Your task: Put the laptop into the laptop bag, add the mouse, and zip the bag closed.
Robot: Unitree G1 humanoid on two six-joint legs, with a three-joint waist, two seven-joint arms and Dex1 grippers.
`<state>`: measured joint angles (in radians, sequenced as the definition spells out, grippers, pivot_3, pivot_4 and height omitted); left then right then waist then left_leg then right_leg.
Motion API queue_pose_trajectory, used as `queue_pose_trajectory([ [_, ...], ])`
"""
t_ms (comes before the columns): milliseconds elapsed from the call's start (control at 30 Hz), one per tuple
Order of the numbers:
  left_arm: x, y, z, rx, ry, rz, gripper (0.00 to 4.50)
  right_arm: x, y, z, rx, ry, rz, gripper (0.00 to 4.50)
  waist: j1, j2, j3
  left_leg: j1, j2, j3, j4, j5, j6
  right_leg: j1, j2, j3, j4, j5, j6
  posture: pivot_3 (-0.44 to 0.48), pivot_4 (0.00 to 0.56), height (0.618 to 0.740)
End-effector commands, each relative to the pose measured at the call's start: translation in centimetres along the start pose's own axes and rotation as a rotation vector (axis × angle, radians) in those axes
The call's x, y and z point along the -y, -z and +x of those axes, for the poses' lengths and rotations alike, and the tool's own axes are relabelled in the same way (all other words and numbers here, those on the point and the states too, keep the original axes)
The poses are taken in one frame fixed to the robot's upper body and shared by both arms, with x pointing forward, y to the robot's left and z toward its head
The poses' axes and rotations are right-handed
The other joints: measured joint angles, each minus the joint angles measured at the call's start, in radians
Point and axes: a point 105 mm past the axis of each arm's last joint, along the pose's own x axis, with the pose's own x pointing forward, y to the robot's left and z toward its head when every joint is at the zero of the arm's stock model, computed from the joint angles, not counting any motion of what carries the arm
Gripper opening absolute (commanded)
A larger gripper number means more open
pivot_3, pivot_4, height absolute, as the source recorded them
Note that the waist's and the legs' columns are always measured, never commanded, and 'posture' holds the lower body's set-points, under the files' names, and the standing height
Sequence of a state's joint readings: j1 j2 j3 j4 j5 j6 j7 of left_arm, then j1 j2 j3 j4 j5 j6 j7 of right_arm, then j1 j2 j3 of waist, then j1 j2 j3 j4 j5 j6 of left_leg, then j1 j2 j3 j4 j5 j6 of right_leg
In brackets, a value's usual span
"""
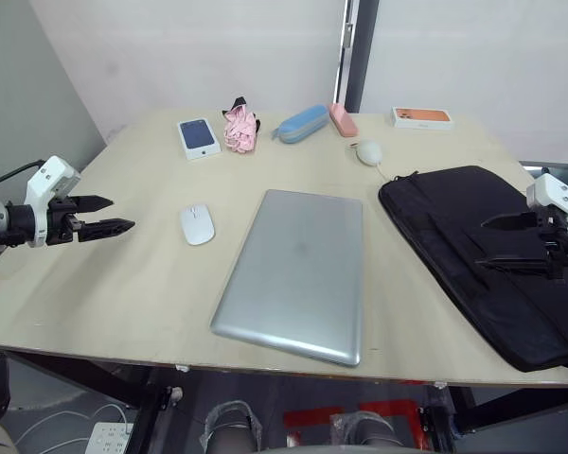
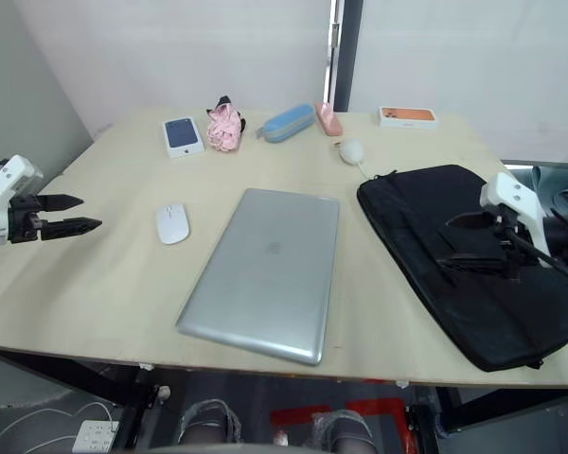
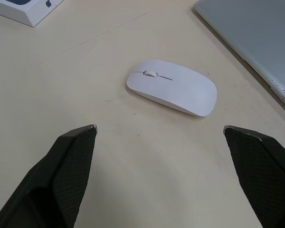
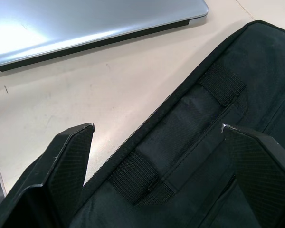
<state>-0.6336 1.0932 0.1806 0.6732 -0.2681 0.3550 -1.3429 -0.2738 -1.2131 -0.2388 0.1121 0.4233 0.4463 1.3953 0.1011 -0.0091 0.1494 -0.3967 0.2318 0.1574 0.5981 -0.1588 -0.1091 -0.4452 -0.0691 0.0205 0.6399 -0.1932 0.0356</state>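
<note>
Hovering both hands, nothing started yet. My left hand [image 1: 106, 215] hangs open over the counter's [image 1: 133, 284] left edge, empty, fingers aimed at the mouse [image 1: 197, 225], which sits just beside the laptop [image 1: 295, 274]. Laptop lies closed and flat mid-counter, toward the front edge. My right hand [image 1: 500, 243] is open, empty, above the laptop bag [image 1: 454, 227] by the right edge; bag lies flat, looks unopened. All left: laptop in, mouse in, zip shut.
</note>
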Motion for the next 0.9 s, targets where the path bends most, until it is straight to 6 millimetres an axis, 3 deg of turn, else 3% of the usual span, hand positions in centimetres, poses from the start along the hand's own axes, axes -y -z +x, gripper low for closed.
queue_pose_trajectory([
  [33, -0.20, -0.89, -0.77, 0.015, -0.015, 0.029, 4.47, 0.49, -0.94, -1.24, 0.006, 0.035, -0.046, 4.50, 0.000, 0.000, 0.000, 0.000, 0.000, 0.000, 0.000, 0.000, 0.000, 0.000, 0.000, 0.000, 0.000, 0.000, 0.000, 0.000, 0.150, 0.740],
  [900, -0.50, -1.07, -1.06, 0.024, -0.029, 0.032, 4.47, 1.03, -1.30, -1.08, 0.007, 0.058, -0.076, 4.50, 0.000, 0.000, 0.000, 0.000, 0.000, 0.000, 0.000, 0.000, 0.000, 0.000, 0.000, 0.000, 0.000, 0.000, 0.000, 0.000, 0.150, 0.740],
])
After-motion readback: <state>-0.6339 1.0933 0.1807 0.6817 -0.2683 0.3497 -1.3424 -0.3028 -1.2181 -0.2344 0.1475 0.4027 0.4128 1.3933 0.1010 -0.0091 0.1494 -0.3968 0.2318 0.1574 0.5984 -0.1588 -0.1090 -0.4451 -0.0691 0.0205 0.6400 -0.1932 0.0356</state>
